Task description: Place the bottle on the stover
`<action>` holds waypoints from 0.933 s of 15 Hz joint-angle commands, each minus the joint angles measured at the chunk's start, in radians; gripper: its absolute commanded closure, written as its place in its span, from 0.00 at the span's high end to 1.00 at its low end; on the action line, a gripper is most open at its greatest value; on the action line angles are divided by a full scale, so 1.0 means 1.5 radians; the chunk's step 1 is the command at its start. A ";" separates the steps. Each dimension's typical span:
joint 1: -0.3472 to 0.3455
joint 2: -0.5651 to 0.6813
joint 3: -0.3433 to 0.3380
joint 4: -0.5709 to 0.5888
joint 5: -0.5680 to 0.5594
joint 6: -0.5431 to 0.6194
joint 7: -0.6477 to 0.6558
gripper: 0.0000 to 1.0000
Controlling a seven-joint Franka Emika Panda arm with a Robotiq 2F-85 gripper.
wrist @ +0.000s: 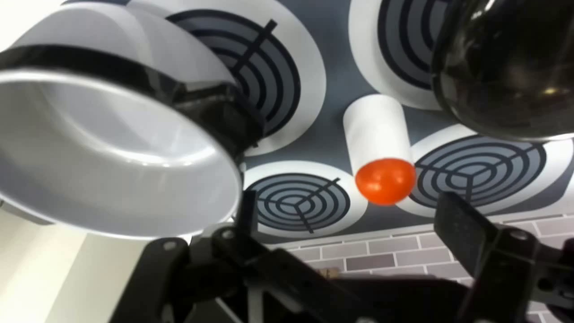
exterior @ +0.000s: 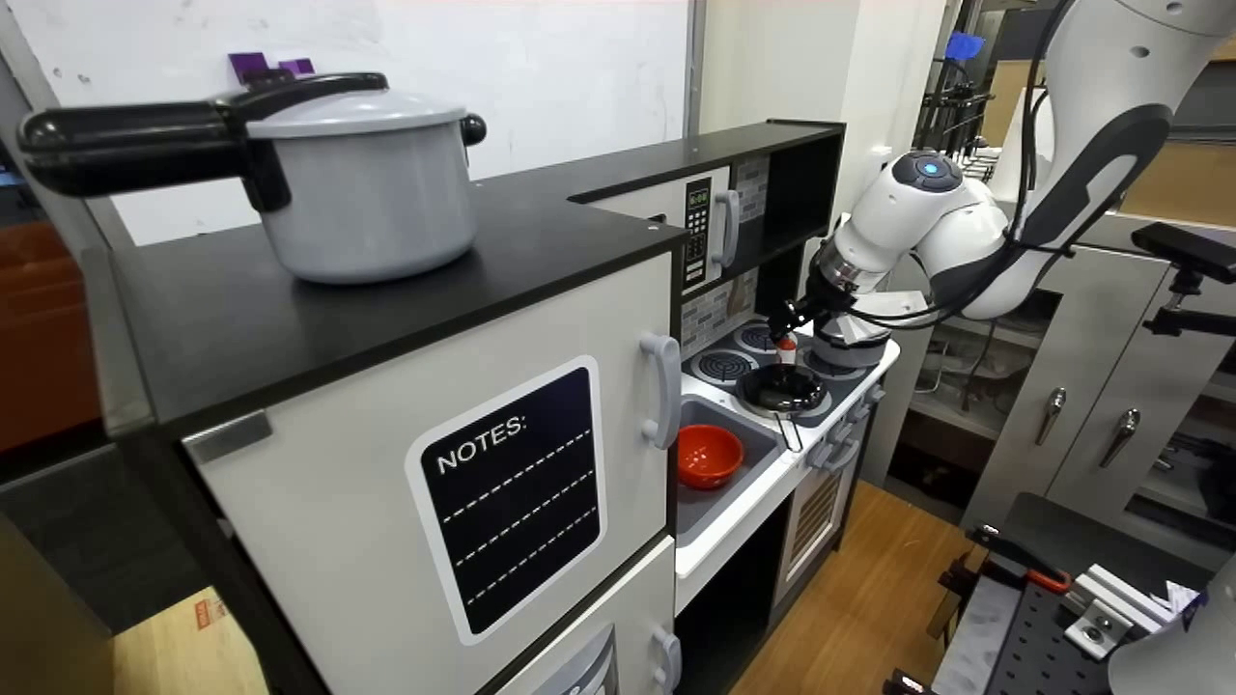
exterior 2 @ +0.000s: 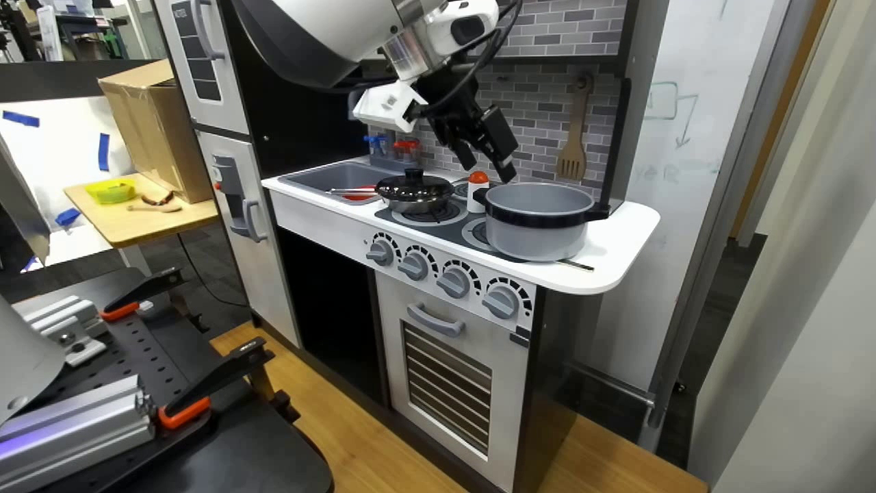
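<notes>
The bottle, a small white cylinder with an orange-red cap [wrist: 385, 179], stands upright on the dark top of the stover [wrist: 336, 85], among its round burners. In both exterior views the bottle [exterior: 786, 353] [exterior 2: 478, 192] shows between the pot and the lidded pan. My gripper [wrist: 350, 213] is open, its fingers wide apart with nothing between them. It hovers just above the cap, clear of it, in an exterior view [exterior 2: 487, 166]. The wrist view has the cap beyond the gap between the fingertips.
A grey pot [exterior 2: 540, 219] with black rim stands close beside the bottle, near the left finger in the wrist view. A black-lidded pan [exterior 2: 414, 190] sits on the opposite side. A brick-pattern backsplash [wrist: 381, 255] rises behind. A red bowl [exterior: 710, 456] lies in the sink.
</notes>
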 commanded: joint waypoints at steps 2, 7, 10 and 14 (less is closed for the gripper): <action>-0.005 -0.103 0.000 -0.062 -0.010 0.024 -0.005 1.00; -0.008 -0.241 -0.011 -0.153 -0.008 0.096 0.002 1.00; -0.001 -0.252 -0.012 -0.160 0.000 0.085 0.006 1.00; -0.001 -0.306 -0.019 -0.204 0.000 0.084 0.012 1.00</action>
